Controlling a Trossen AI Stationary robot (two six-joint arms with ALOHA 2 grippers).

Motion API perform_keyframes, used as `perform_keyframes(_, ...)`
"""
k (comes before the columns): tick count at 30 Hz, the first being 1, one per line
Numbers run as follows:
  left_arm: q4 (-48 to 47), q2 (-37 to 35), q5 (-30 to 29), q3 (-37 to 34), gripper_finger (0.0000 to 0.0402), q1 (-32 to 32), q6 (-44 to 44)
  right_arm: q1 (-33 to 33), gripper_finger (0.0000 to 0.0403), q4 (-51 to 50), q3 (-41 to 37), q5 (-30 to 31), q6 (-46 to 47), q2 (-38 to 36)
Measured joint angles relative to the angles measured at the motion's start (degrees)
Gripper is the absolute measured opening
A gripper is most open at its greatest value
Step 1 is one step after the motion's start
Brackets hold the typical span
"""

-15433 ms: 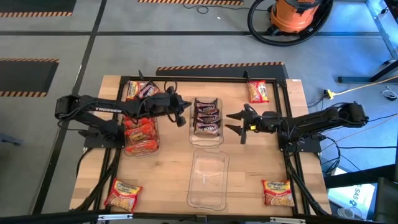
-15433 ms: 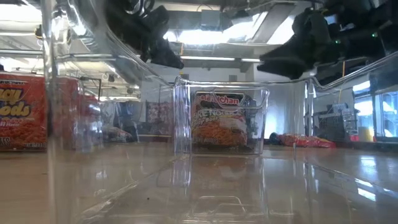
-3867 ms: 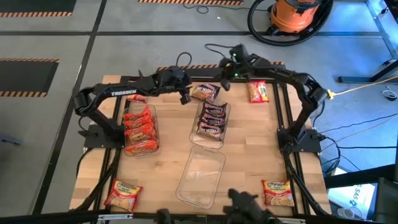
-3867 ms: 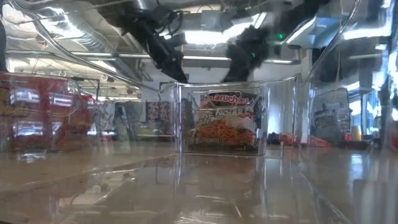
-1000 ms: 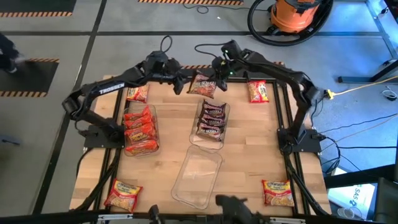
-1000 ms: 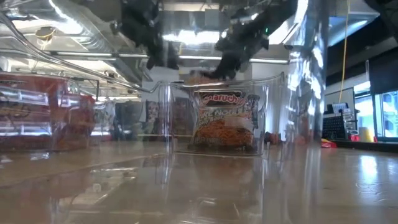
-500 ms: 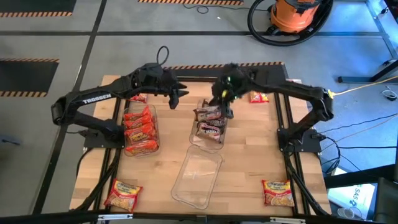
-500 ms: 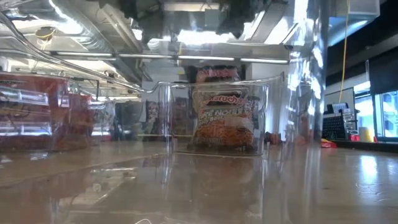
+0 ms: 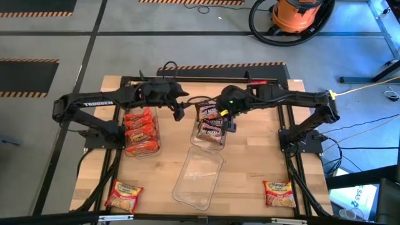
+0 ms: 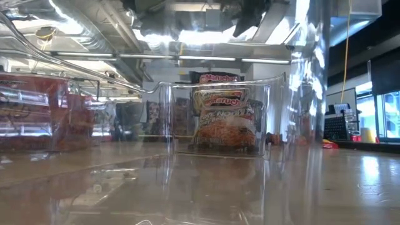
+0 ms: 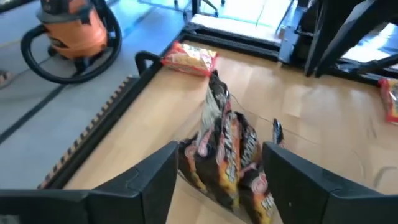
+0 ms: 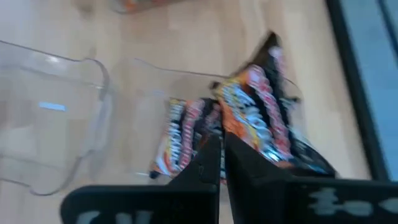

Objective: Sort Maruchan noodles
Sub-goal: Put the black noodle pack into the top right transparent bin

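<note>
A clear middle bin (image 9: pixel 195 139) holds dark brown Maruchan noodles packets (image 9: pixel 211 130) standing on edge. One more dark brown packet (image 12: pixel 261 118) stands tilted at the bin's far end and pokes above the rim (image 10: pixel 215 79). My right gripper (image 9: pixel 228 122) is over the bin, shut above this packet. My left gripper (image 9: pixel 177 111) hangs open just left of the bin's far end; in its wrist view its fingers (image 11: pixel 155 180) stand wide apart short of the packets and touch nothing. Orange-red packets fill the left bin (image 9: pixel 155 134). My right gripper has its shut fingers (image 12: pixel 214 155) well above the tilted dark brown packet, slanting down from the table's right side. The packet stands on edge, leaning on the packets in the bin.
An empty clear bin (image 9: pixel 199 181) lies askew near the table's middle front. Red-and-yellow packets lie at the near left corner (image 9: pixel 124 195), the near right corner (image 9: pixel 279 192) and near the far edge (image 11: pixel 189 58). A black frame rims the table.
Both grippers have come from the table's far edge toward the middle bin. My right gripper has brought the dark brown packet down into the bin's far end, where it now stands among the others. My left gripper, beside the packet at first, now stands apart from it.
</note>
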Motion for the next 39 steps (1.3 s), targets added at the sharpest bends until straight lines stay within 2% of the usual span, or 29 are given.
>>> perform_keyframes(4, 2.87, 3.06, 2.34, 0.02, 0.0255, 1.32, 1.19, 0.0, 0.0, 0.72, -3.74, 2.91, 0.78, -3.35)
perform_keyframes(10, 9.75, 10.25, 16.01, 1.7, 0.0295, 6.01, 1.01, 0.0, 0.0001, 12.12, -22.37, 2.92, 3.9, -14.75)
perform_keyframes(15, 5.56, 18.83, 19.83, 9.91, 0.0295, 9.22, 4.73, 0.0, 0.0001, 24.13, -38.61, 2.9, 6.52, -23.48)
perform_keyframes(21, -8.45, 29.82, 23.75, 23.98, 0.0297, 11.72, 8.93, 0.0, 0.0001, 36.71, -51.55, 2.84, 6.79, -28.29)
perform_keyframes(28, -19.31, 39.33, 27.72, 34.61, 0.0298, 11.96, 12.39, 0.07, 0.0001, 47.45, -60.94, 1.4, 10.87, -28.48)
perform_keyframes(39, -23.4, 43.48, 27.36, 35.71, 0.0285, 10.84, 14.01, 0.07, 0.0001, 56.65, -68.17, -0.17, 16.85, -28.41)
